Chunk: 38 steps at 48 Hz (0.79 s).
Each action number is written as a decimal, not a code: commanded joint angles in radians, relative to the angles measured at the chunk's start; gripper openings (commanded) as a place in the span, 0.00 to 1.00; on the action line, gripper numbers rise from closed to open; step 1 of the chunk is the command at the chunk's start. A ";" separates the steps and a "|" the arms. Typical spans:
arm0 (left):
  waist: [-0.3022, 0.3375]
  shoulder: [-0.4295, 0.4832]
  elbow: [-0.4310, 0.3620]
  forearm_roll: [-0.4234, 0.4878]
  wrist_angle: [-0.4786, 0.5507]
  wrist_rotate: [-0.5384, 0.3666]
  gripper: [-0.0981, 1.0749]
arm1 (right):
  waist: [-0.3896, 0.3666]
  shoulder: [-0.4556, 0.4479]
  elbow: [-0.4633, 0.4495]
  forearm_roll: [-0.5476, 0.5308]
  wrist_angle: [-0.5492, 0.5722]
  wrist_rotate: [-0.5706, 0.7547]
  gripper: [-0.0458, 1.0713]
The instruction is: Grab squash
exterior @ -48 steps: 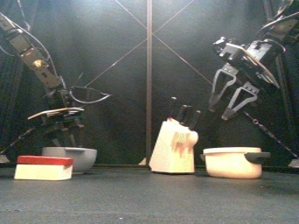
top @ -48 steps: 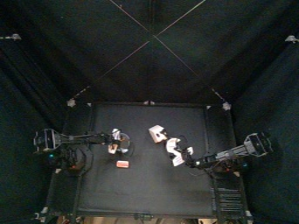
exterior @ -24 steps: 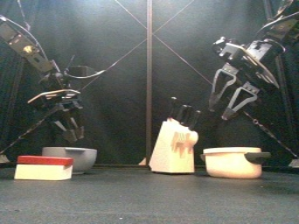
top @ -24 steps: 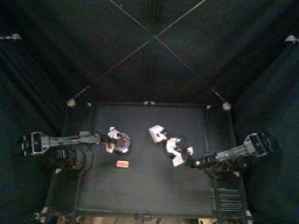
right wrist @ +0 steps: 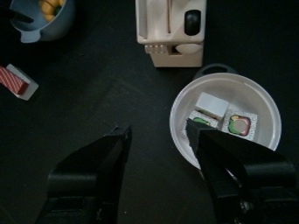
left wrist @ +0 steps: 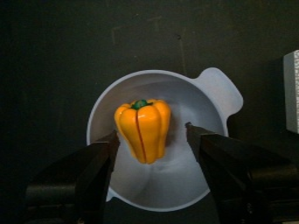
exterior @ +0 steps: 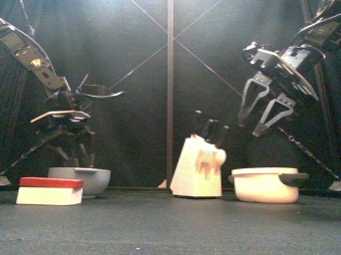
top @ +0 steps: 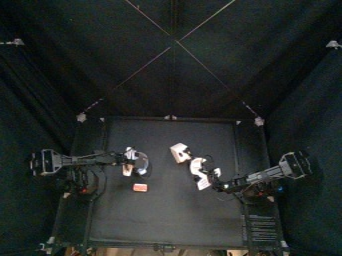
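Observation:
An orange-yellow ribbed squash (left wrist: pixel 142 129) with a green stem lies in a pale grey bowl (left wrist: pixel 187 92). My left gripper (left wrist: pixel 152 140) hangs open right above it, one jaw on each side of the squash, touching nothing. In the front view the bowl (exterior: pixel 83 178) stands at the left, the left gripper (exterior: pixel 72 149) is just above it, and the squash is hidden behind the rim. My right gripper (right wrist: pixel 158 136) is open and empty, raised high at the right (exterior: pixel 262 125); its view also catches the squash (right wrist: pixel 47 7).
A red and white box (exterior: pixel 50 190) lies in front of the bowl. A cream knife block (exterior: pixel 198 165) stands mid-table. A white pot (right wrist: pixel 261 103) with small packets inside sits at the right, below my right gripper.
My left gripper has risen slightly over the bowl and its jaws have spread wider. The right arm has not moved.

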State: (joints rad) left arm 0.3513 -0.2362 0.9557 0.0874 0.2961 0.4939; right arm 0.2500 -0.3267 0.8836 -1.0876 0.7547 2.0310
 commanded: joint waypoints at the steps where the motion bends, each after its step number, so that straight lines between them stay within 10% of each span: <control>1: 0.012 0.014 -0.026 0.003 -0.025 0.000 0.89 | -0.005 -0.009 -0.008 -0.005 0.000 0.000 0.82; 38: 0.048 0.083 -0.028 0.020 -0.040 0.000 0.74 | -0.005 -0.009 -0.006 -0.005 0.000 0.000 0.82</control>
State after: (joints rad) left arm 0.3942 -0.1503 0.9495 0.1043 0.2638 0.4939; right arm 0.2485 -0.3252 0.8851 -1.0876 0.7547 2.0310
